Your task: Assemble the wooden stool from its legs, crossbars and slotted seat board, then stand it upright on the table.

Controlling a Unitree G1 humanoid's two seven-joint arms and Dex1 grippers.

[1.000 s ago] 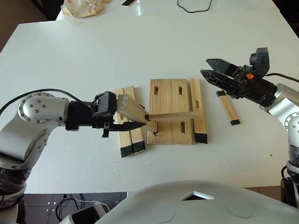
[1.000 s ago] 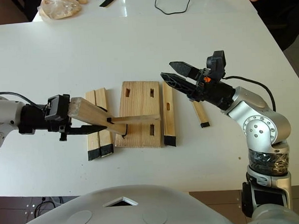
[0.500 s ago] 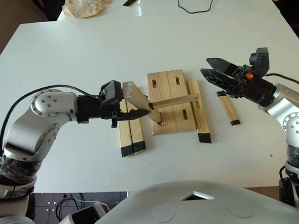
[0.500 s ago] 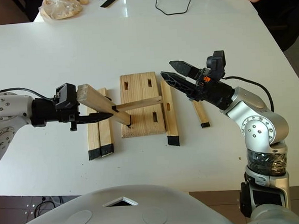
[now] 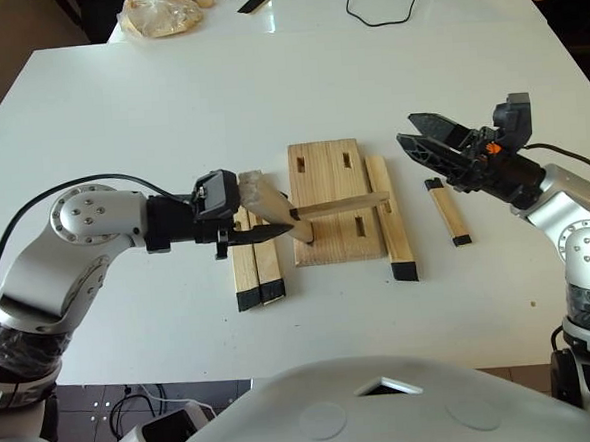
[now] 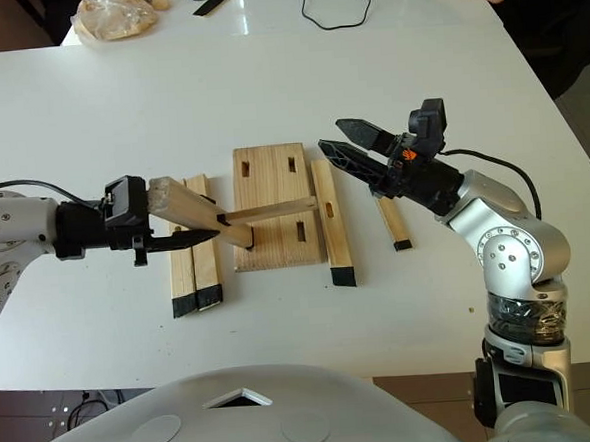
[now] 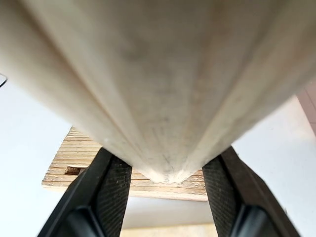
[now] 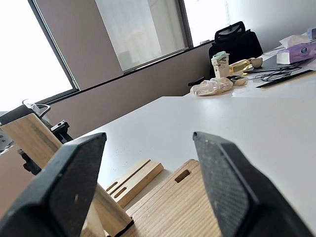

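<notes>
My left gripper (image 5: pixel 271 224) is shut on a thick wooden leg (image 5: pixel 274 206) and holds it tilted, its lower end on the slotted seat board (image 5: pixel 324 169). A thin crossbar (image 5: pixel 344 205) sticks out of that leg and runs across the board to the right. In the left wrist view the leg (image 7: pixel 163 84) sits between the dark fingers (image 7: pixel 111 187). Two legs (image 5: pixel 255 274) lie side by side left of the board, and another leg (image 5: pixel 396 230) lies along its right edge. A short crossbar (image 5: pixel 448 212) lies farther right. My right gripper (image 5: pixel 408 131) hovers open above it.
The white table (image 5: pixel 117 102) has bare room at the left, the back and along the front edge. At the far edge are a crumpled bag (image 5: pixel 165 11) and a black cable (image 5: pixel 377 1).
My left gripper swung the leg and crossbar farther over the board, then drew back a little. The board slid away from me and turned a little, and the leg at its right edge only tilted slightly. My right arm kept still.
</notes>
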